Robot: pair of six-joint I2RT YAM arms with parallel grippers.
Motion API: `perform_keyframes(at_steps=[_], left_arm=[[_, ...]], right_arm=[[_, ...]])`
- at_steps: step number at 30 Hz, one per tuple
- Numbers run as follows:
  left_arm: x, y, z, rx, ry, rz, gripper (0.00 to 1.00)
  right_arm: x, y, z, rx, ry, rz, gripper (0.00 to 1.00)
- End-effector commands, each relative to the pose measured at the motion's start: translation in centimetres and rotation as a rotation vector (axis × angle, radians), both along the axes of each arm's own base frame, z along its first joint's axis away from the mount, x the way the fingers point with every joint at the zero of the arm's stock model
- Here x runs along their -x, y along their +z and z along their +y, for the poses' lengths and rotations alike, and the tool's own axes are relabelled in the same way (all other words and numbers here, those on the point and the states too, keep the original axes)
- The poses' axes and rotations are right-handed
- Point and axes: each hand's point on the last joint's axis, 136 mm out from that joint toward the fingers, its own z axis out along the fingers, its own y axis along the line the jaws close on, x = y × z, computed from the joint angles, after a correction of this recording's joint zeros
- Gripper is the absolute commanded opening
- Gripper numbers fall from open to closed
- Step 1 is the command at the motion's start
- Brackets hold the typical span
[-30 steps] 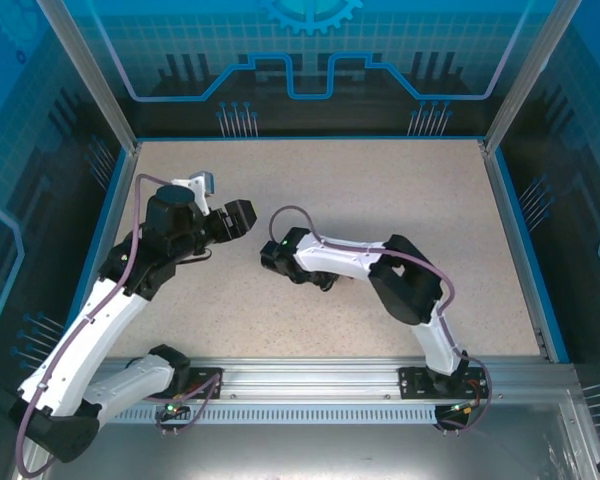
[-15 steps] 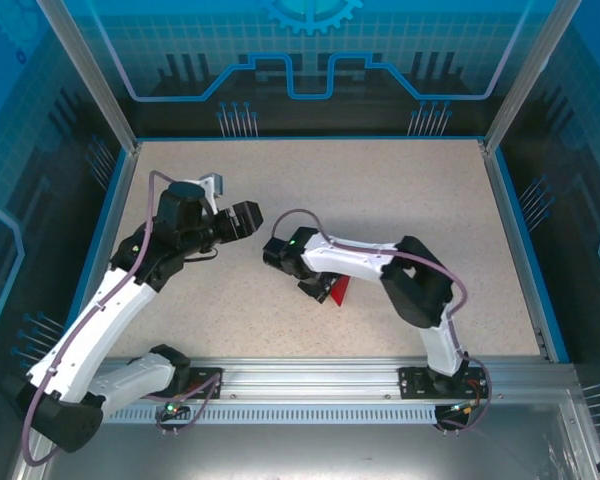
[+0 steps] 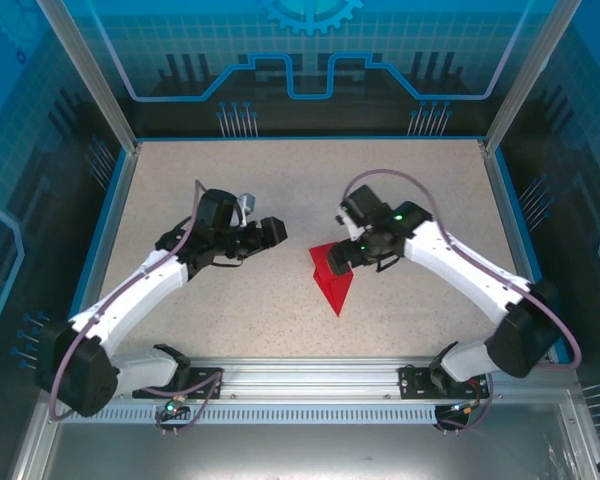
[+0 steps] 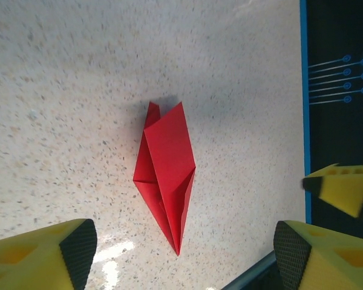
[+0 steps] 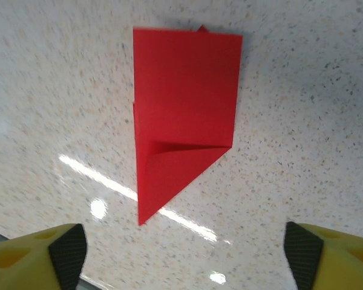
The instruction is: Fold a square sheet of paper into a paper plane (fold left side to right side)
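Open table (image 3: 400,180) around paper plane (image 3: 332,285), seemingly

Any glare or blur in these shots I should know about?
Right wrist: a glare streak and bright spots on the table by the tip of the paper. Left wrist: a smaller glare patch near the bottom, paper sharp. Top external: evenly lit, no glare.

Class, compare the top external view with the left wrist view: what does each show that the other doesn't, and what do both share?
Top external: the left gripper and right gripper on either side of the paper, plus the base rail. Left wrist: the paper's creases and layered flaps close up, between open yellow fingers. Both: the red pointed paper lying on the speckled table.
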Motion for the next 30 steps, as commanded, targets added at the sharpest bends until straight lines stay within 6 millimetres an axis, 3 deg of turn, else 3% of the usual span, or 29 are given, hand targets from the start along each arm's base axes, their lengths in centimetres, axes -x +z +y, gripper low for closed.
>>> perform_keyframes(at_steps=[1,6,16,18,26,30], left_arm=[[-0.2,-0.5,-2.9,0.093,-0.061,0.017,0.79],[-1.0,-3.9,-5.5,0.065,-0.114,0.073,0.76],[-3.5,-9.9,-8.8,0.059,-0.167,0.159,0.69],[-3.9,-10.5,-9.6,0.07,-0.184,0.167,0.65],[-4.9,-13.2,-10.4,0.043,-0.215,0.185,0.4],[-4.9,-13.5,-10.3,0.036,-0.229,0.166,0.25]], right_arm=[[-0.7,2.2,0.8,-0.224,-0.029,-0.049,0.96],[-1.1,3.2,-1.4,-0.343,-0.123,-0.109,0.99],[-0.7,3.2,-4.9,-0.482,-0.249,-0.146,0.99],[-0.4,2.1,-5.5,-0.485,-0.273,-0.145,0.99],[-0.4,1.5,-5.7,-0.521,-0.21,-0.318,0.99],[-0.4,0.6,-5.6,-0.502,-0.202,-0.275,0.99]])
